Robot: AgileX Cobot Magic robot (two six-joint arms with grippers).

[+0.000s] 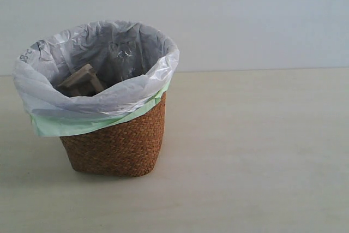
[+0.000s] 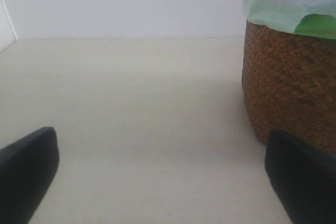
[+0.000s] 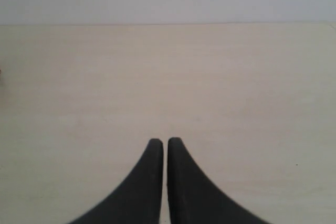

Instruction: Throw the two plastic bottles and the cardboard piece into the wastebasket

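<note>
The woven wicker wastebasket (image 1: 117,143) stands left of centre in the exterior view, lined with a white bag over a pale green one. The brown cardboard piece (image 1: 82,80) lies inside it. A clear bottle (image 1: 124,58) shows faintly inside against the bag; its label and cap are hidden, and the second bottle is out of sight. No arm shows in the exterior view. In the left wrist view my left gripper (image 2: 163,174) is open and empty, with the wastebasket (image 2: 291,85) just beyond one finger. My right gripper (image 3: 165,142) is shut on nothing above bare table.
The pale wooden table (image 1: 256,151) stretches to the right of the basket and in front of it. A plain light wall runs behind. A white panel edge (image 2: 5,27) shows at one side of the left wrist view.
</note>
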